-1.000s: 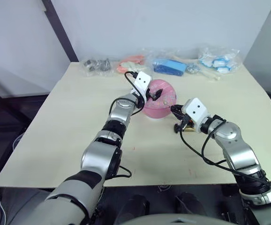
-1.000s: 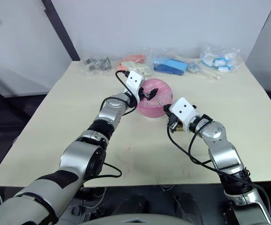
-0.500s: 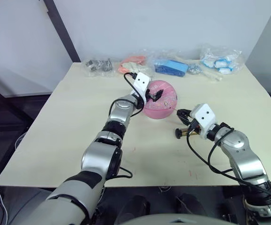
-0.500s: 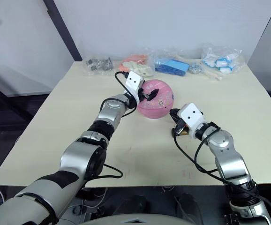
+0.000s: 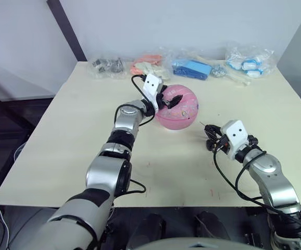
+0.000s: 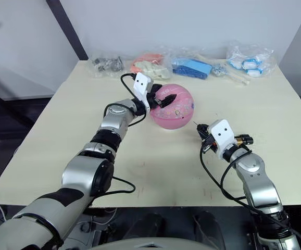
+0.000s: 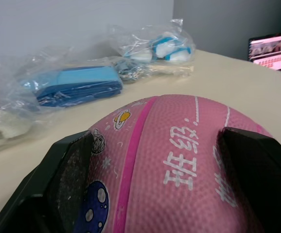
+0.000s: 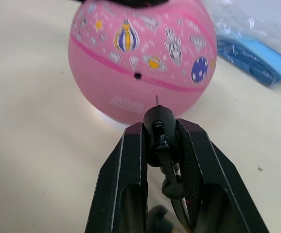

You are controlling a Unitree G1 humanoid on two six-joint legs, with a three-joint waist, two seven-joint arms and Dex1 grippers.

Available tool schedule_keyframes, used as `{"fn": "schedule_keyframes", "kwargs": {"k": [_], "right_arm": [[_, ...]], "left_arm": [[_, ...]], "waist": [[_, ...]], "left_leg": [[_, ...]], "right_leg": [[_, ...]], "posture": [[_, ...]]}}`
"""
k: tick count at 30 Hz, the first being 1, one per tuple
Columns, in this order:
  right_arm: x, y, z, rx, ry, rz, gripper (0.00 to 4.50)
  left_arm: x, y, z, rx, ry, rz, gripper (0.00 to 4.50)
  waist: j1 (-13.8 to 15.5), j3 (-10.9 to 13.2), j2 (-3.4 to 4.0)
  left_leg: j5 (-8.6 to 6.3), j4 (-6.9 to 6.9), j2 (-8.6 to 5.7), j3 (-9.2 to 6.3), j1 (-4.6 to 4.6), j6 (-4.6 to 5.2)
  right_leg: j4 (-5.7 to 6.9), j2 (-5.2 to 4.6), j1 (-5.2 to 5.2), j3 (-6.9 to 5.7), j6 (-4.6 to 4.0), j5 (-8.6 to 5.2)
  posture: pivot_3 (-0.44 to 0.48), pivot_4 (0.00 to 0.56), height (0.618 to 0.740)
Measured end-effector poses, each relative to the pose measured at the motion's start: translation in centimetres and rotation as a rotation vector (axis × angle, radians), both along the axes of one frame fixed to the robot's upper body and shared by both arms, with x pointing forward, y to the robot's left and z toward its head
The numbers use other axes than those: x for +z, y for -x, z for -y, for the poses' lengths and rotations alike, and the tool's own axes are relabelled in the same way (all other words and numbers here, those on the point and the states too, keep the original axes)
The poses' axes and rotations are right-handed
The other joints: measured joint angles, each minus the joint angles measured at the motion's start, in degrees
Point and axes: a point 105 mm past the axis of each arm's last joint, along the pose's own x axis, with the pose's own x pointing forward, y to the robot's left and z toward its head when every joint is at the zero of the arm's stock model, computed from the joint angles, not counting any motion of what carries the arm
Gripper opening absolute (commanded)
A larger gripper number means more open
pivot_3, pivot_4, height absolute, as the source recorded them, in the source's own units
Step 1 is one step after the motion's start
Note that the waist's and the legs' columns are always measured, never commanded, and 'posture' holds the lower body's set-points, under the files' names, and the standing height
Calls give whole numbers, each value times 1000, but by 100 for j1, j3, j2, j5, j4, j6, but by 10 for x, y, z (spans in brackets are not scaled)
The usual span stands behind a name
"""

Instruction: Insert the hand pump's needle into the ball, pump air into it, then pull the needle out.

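Observation:
The pink ball [image 5: 179,107] with cartoon prints rests mid-table. My left gripper [image 5: 164,98] reaches over its upper left side, and its black fingers [image 7: 70,177] press against both sides of the ball [image 7: 179,165]. My right gripper [image 6: 203,138] is on the ball's right, apart from it, shut on the black fitting [image 8: 159,127] at the hose's end. The thin needle [image 8: 157,100] sticks out toward the ball's small valve hole [image 8: 137,75] without touching it. The black hose [image 8: 172,179] runs back between the fingers. A bit of the hand pump [image 6: 242,139] shows behind the right wrist.
Several plastic bags line the table's far edge: dark metal parts [image 5: 108,66], orange items [image 5: 148,67], a blue item [image 5: 195,68], blue-white pieces [image 5: 249,62]. A dark slanted pole [image 5: 67,31] stands behind the far left corner. Bare tabletop [image 5: 77,140] lies to the left.
My right gripper has drawn back from the ball toward the near right, carrying the needle clear of it. The left gripper has stayed on the ball. The camera view shifted a little.

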Motion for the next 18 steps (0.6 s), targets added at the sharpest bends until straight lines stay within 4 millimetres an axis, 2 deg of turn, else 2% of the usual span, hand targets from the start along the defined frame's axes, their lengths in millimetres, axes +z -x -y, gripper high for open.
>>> {"fn": "schedule_keyframes", "kwargs": {"k": [5,8,18], "right_arm": [[-2,1,3,-11,-9,-5,368],[-2,2,4,-12,-15,-7,368],[-1,6,15,-32,-49,3,368]], "left_arm": [[9,2,0,-32,49,-17,4500],[14,5,0,-60,84,-33,4500],[28,18,-7,-139,114,-9,4500]], "waist": [[0,55,-10],[-1,61,-11],[-18,107,-7]], "left_leg": [[1,1,-2,-2,-32,0],[4,4,-3,-6,-85,-6],[5,8,-4,0,-142,-7]], "right_leg": [[-1,-2,-24,-2,-3,2],[0,-2,-77,-6,-37,23],[-12,-5,-133,-4,-59,29]], "posture": [[0,150,740],[0,150,740],[0,150,740]]}}
